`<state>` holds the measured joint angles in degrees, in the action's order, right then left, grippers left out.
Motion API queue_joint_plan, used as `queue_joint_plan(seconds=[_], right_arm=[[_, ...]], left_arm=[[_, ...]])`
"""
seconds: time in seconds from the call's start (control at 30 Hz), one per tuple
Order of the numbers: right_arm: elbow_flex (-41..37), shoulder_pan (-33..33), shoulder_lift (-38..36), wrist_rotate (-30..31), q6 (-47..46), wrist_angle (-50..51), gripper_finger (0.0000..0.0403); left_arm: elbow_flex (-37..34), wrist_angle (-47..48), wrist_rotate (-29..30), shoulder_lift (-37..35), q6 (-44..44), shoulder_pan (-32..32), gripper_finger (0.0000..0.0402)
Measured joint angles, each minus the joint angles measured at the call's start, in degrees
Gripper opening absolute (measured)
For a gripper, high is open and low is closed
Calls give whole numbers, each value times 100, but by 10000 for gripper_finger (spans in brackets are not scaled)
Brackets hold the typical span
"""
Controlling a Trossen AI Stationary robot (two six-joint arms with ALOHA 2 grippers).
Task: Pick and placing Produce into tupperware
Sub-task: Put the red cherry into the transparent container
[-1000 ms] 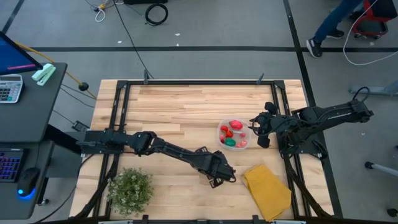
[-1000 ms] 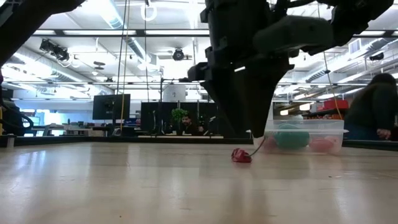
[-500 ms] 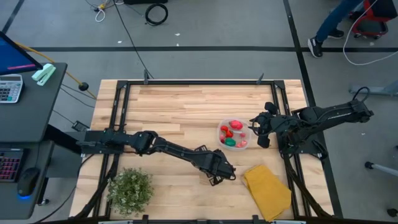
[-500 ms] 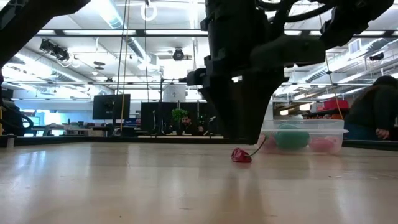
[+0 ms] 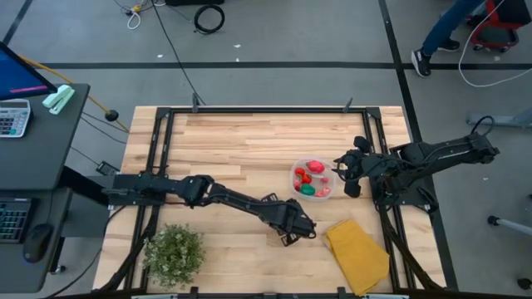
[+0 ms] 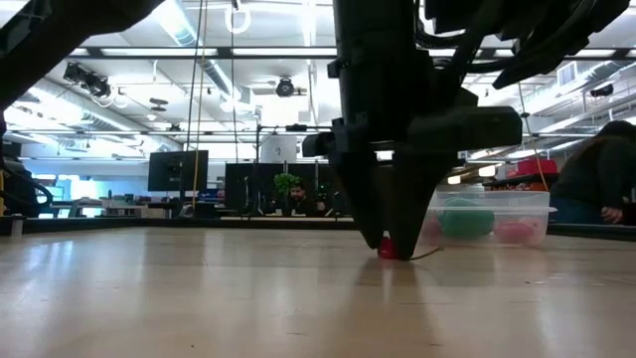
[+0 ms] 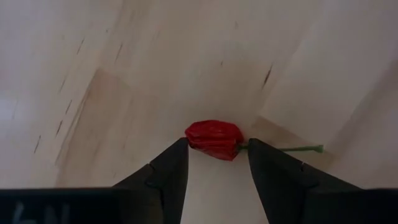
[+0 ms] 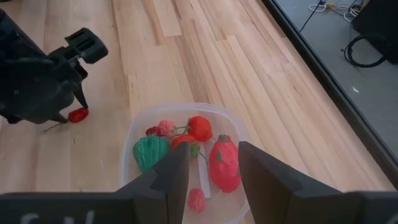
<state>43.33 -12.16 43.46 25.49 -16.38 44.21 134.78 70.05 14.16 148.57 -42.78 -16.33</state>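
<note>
One tupperware point(image 5: 312, 179), one plant point(image 5: 174, 252), one cloth point(image 5: 357, 256)

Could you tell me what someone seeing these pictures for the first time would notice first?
Probably the left pincer, down on the wooden table a little in front of its middle, open fingers straddling a small red toy fruit with a thin green stem. Next, the round clear container to its right, holding red, pink and green produce, with the open right pincer hovering by it.
</note>
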Motion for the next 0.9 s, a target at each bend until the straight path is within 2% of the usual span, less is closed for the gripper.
queue_joint_plan(seconds=[0.3,0.7,0.9], right_arm=[[0,0,2,-1,0,-2,146],[0,0,0,-1,0,-3,146],[0,0,1,-1,2,-3,146]], left_arm=[[-4,-5,102,9,7,21,150],[-7,-8,107,15,9,19,11],[-11,-5,223,19,103,8,7]])
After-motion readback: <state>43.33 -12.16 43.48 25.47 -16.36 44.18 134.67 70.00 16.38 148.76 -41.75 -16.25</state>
